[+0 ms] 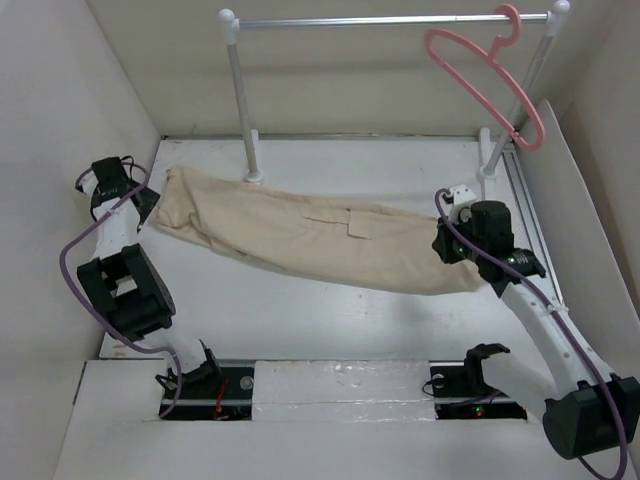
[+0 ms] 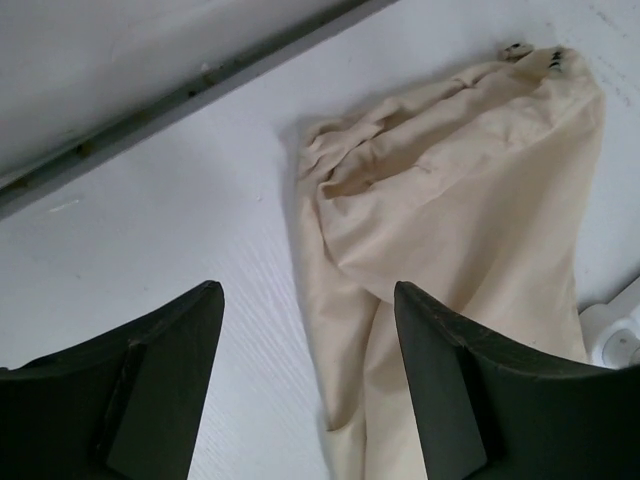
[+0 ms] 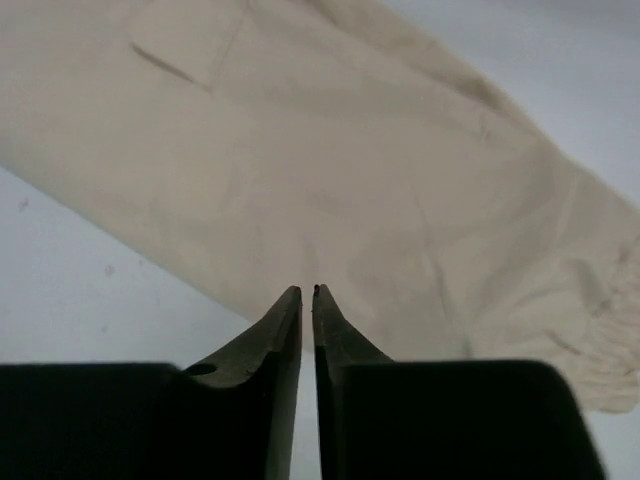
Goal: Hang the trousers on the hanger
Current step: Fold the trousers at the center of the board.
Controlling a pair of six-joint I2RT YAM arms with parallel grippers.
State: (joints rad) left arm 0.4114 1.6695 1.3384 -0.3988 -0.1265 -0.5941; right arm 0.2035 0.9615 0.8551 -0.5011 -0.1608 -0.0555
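Two tools flank the flat trousers [image 1: 300, 235]: left tool [image 2: 307, 300] released, right tool [image 3: 307, 292] clenched empty.

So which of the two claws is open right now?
The left gripper: its two dark fingers stand well apart, holding nothing, near the trousers. The right gripper is pinched shut.

No text, label, brand, number or sign can be read in any view; the trousers [image 1: 300, 235] and the hanger [image 1: 532, 132] bear no legible marking.
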